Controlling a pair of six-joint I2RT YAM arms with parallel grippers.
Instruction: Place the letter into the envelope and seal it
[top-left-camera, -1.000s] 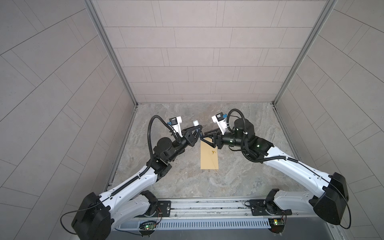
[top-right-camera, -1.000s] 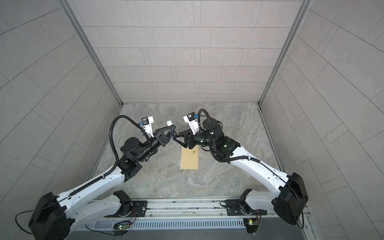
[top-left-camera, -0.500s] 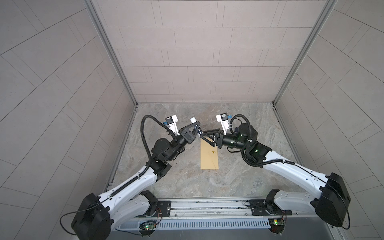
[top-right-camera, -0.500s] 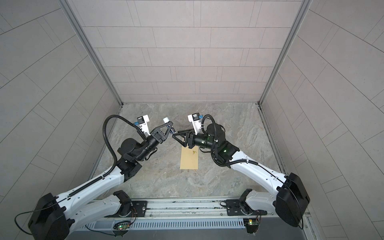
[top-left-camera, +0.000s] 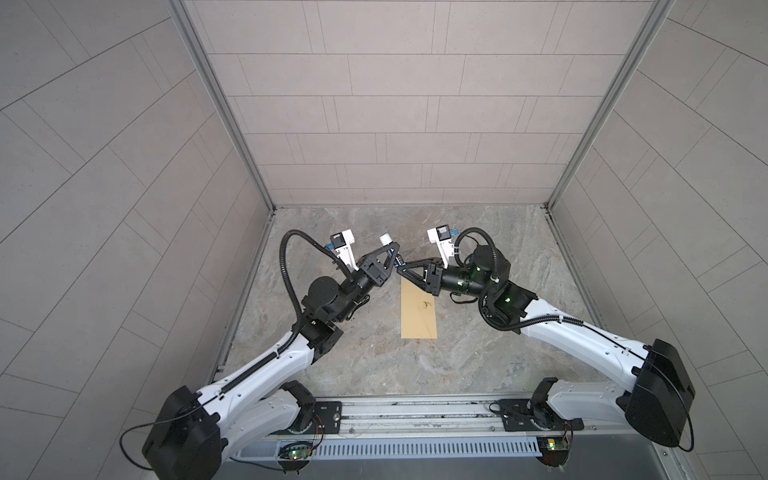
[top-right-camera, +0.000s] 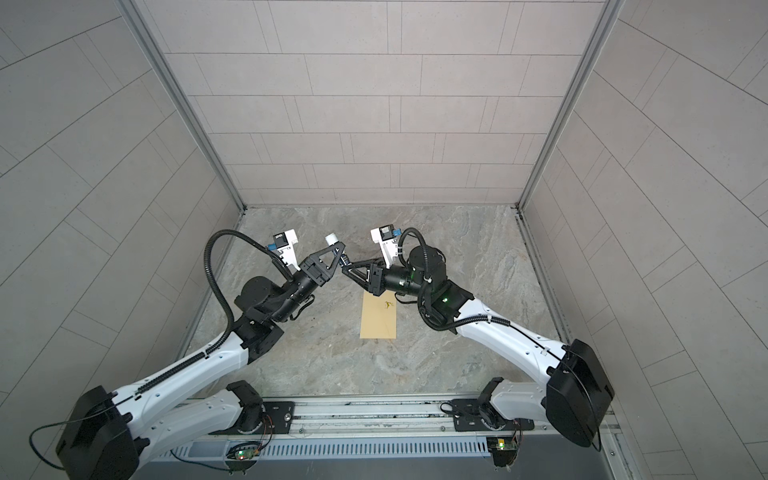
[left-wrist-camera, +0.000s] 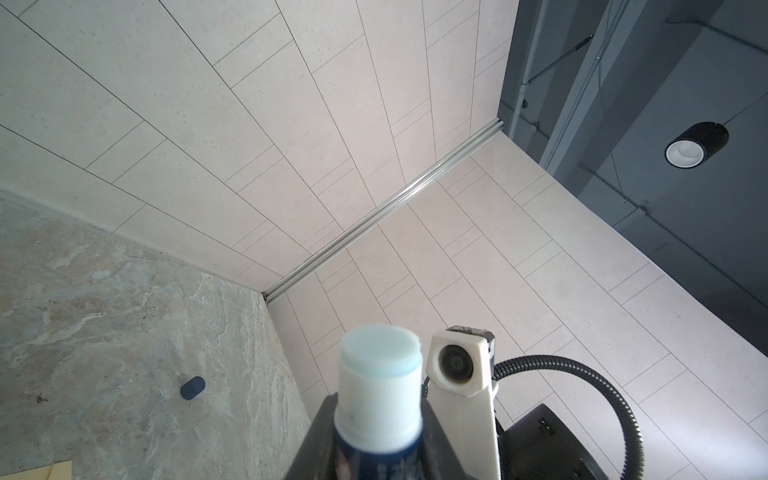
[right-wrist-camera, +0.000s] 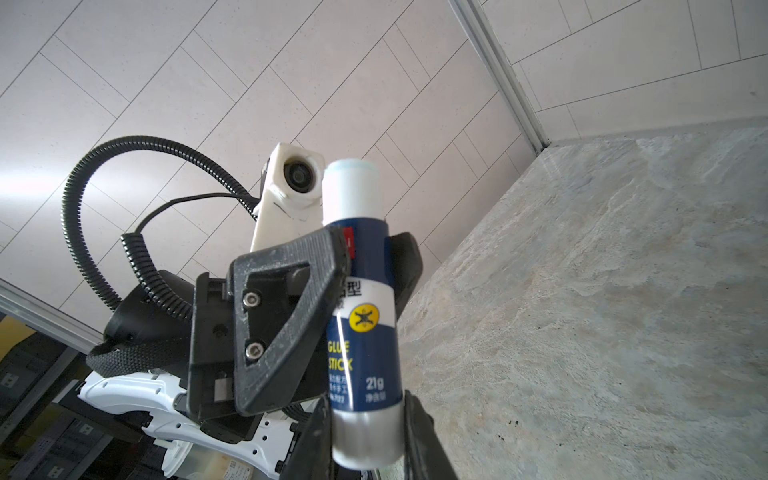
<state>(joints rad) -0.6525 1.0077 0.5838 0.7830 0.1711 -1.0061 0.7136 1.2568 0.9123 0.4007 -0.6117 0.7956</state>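
Note:
The yellow-tan envelope (top-left-camera: 419, 309) (top-right-camera: 378, 316) lies flat mid-table, its far end under my right gripper. The letter shows in no view. Above the envelope's far end both grippers meet on an uncapped blue-and-white glue stick (right-wrist-camera: 361, 316) (left-wrist-camera: 380, 399), whose pale tip (top-left-camera: 385, 239) (top-right-camera: 332, 239) points up. My left gripper (top-left-camera: 392, 253) (top-right-camera: 340, 253) (left-wrist-camera: 378, 432) (right-wrist-camera: 365, 253) is shut on its upper body. My right gripper (top-left-camera: 401, 269) (top-right-camera: 345, 269) (right-wrist-camera: 365, 419) is shut on its silver base.
A small dark blue cap (left-wrist-camera: 192, 387) lies on the marble table (top-left-camera: 478, 353) toward the back wall. Tiled walls enclose the table on three sides. The arm bases sit on a rail (top-left-camera: 415, 411) along the front edge.
My right gripper's jaws have closed onto the base of the glue stick held by the left gripper. Both wrists shifted slightly; the envelope has not moved.

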